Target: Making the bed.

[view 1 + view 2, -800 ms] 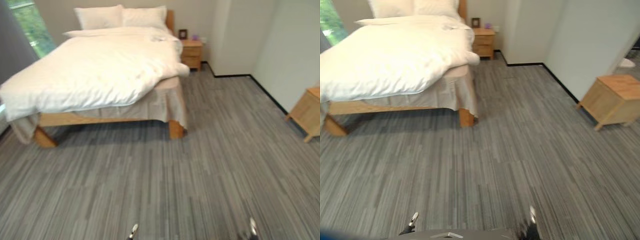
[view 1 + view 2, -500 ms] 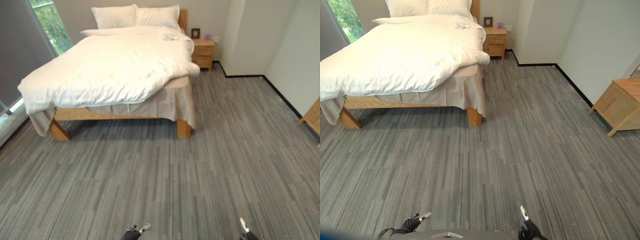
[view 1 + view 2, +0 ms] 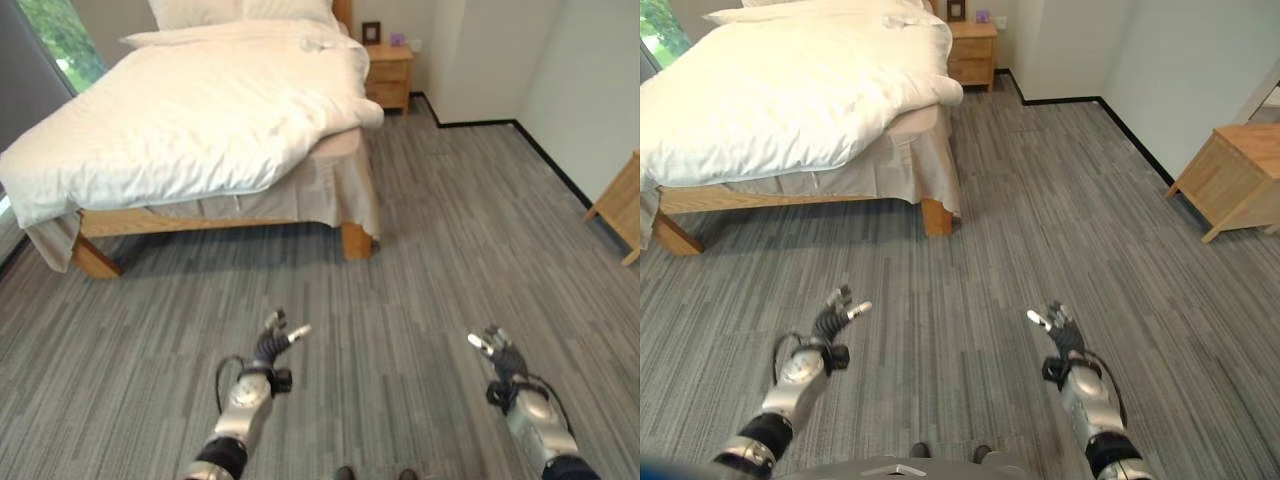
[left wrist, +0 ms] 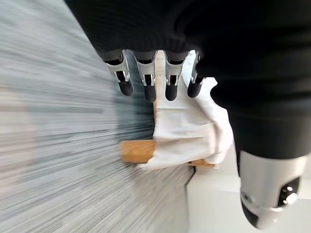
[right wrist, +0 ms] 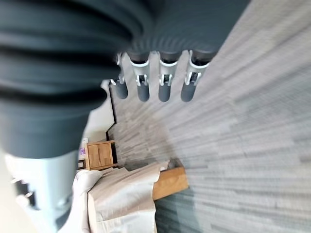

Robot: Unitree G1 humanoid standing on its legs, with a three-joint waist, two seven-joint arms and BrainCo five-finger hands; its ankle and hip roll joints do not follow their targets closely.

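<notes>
A bed (image 3: 200, 215) with a rumpled white duvet (image 3: 190, 120) stands well ahead of both hands; left hand (image 3: 272, 340) and right hand (image 3: 497, 353) hover over grey floor (image 3: 420, 260), fingers relaxed, holding nothing.

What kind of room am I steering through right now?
A bedroom, most likely. A wooden-framed bed with a rumpled white duvet stands ahead, a wooden nightstand sits beside its head, and a second wooden cabinet stands by the wall on the right, over grey striped flooring.

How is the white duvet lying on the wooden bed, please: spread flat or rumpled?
Rumpled: the white duvet bunches at the wooden bed's near corner, baring the beige sheet.
</notes>
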